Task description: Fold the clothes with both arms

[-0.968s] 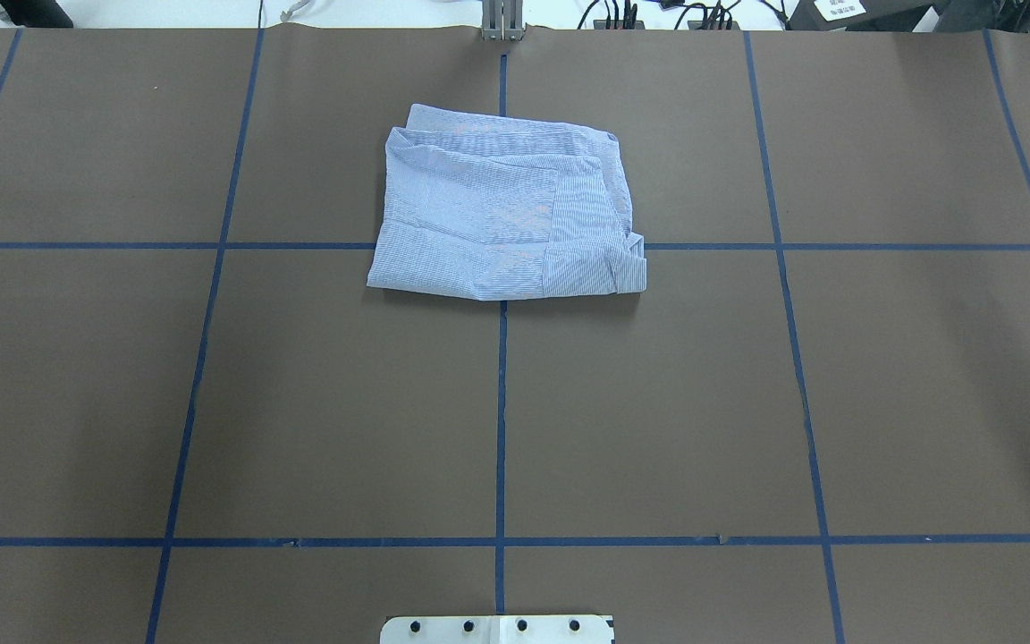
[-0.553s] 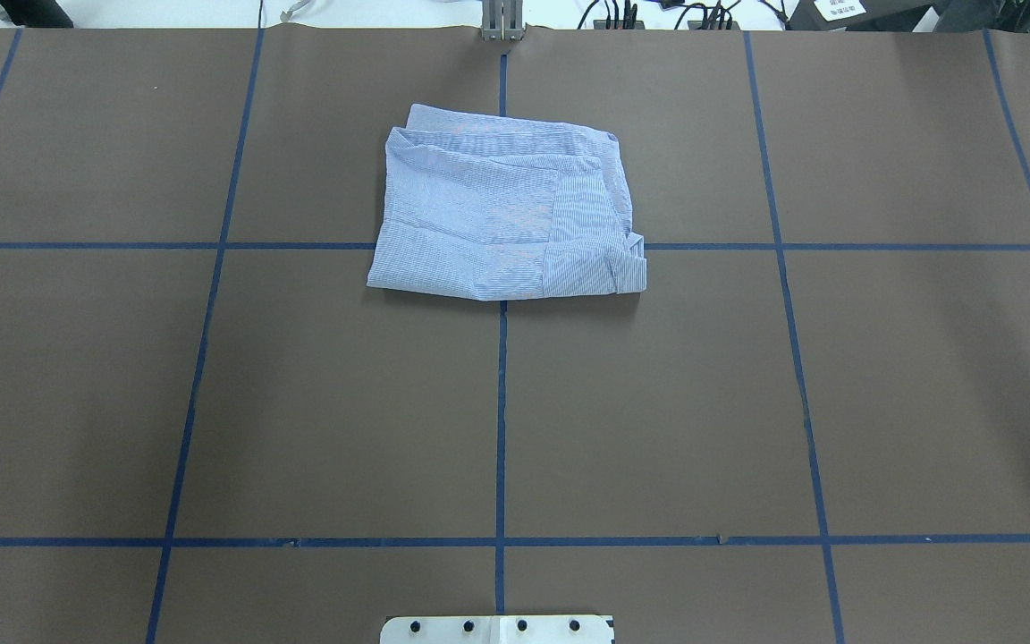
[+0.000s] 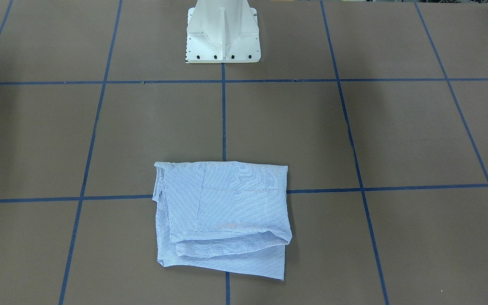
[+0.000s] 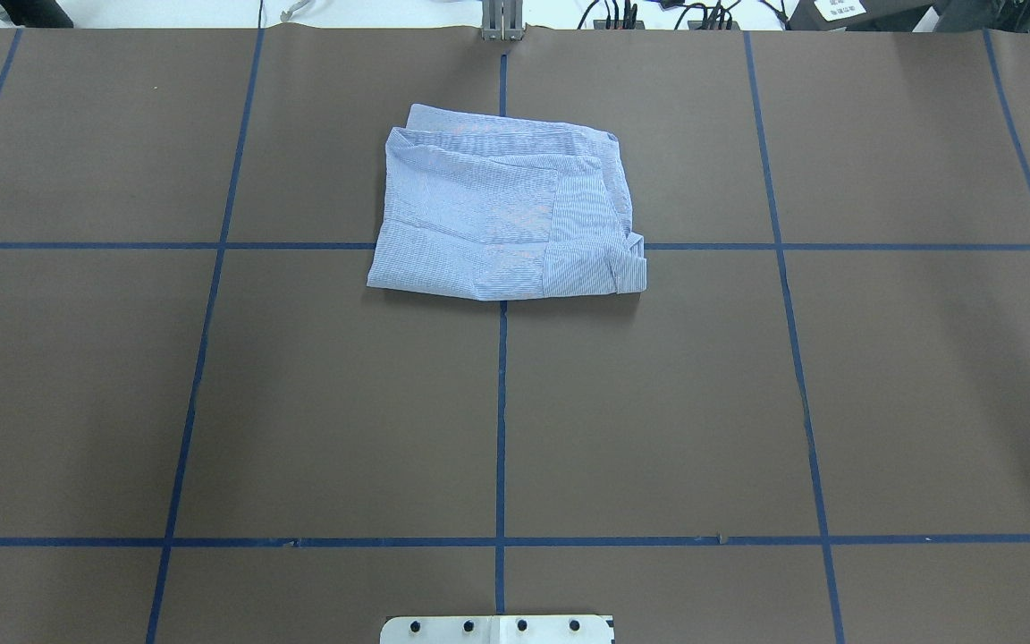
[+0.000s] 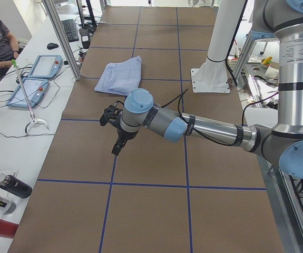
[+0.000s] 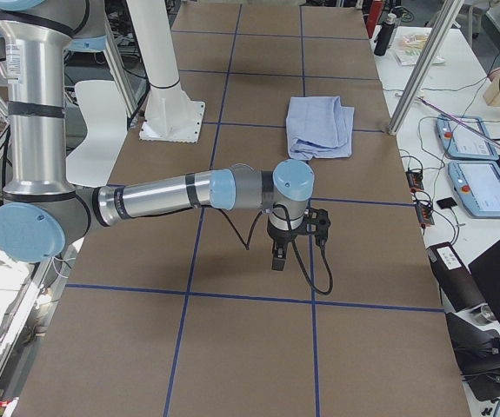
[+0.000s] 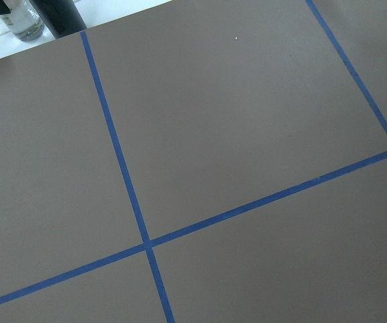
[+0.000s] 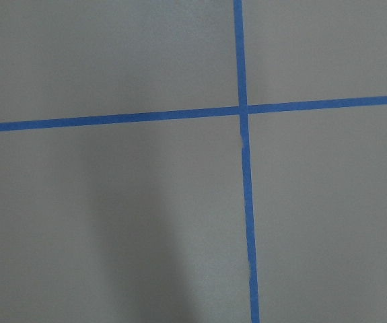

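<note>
Comparing the overhead view with those from a second ago, we find nothing changed: the shirt [image 4: 506,224] lies in the same folded, roughly square bundle at the far middle of the table [image 4: 300,402], across a crossing of blue tape lines [image 4: 501,420], with nothing over it. We judge the folding done, or at least paused, since both arms are well apart from the cloth. The bundle is slightly uneven, with a lower layer peeking out along the edge away from the robot. The left arm [image 5: 209,129] reaches well above bare table toward its own end, the left gripper [image 5: 116,151] pointing down. The right arm [image 6: 171,195] does likewise at the opposite end, the right gripper [image 6: 277,261] also pointing down. Each gripper shows only in a side view, and the wrist cameras show just brown surface and tape, so we cannot tell whether either is released or clenched; we see nothing held in either. We can read no brand or label on the shirt. A bottle [image 7: 21,20] at the corner of the left wrist view bears a label too small to read.
</note>
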### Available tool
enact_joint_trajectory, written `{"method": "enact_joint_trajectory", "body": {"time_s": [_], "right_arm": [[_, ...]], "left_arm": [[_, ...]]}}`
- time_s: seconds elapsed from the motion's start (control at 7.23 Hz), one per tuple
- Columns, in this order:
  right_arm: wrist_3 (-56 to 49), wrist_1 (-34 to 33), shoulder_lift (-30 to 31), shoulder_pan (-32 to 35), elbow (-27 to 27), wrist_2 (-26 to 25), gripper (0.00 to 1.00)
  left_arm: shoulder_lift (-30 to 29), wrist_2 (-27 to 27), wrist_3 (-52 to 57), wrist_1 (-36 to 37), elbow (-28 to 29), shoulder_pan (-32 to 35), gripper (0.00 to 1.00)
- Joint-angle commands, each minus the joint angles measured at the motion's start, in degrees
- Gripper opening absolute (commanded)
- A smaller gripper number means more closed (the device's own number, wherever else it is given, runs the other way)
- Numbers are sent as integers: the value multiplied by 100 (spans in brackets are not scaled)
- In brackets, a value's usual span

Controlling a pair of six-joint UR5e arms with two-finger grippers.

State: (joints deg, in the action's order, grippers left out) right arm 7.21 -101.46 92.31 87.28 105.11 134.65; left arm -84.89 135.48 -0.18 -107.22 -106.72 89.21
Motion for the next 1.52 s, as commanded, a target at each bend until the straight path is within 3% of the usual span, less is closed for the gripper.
{"method": "enact_joint_trajectory", "body": {"time_s": [0.0, 1.38], "right_arm": [[0, 12, 15, 9, -8, -17, 100], [0, -15, 86, 0, 98, 0, 100]], "left_arm": [[16, 31, 0, 8, -51, 0, 100], [7, 14, 9, -10, -77, -9, 100]]}}
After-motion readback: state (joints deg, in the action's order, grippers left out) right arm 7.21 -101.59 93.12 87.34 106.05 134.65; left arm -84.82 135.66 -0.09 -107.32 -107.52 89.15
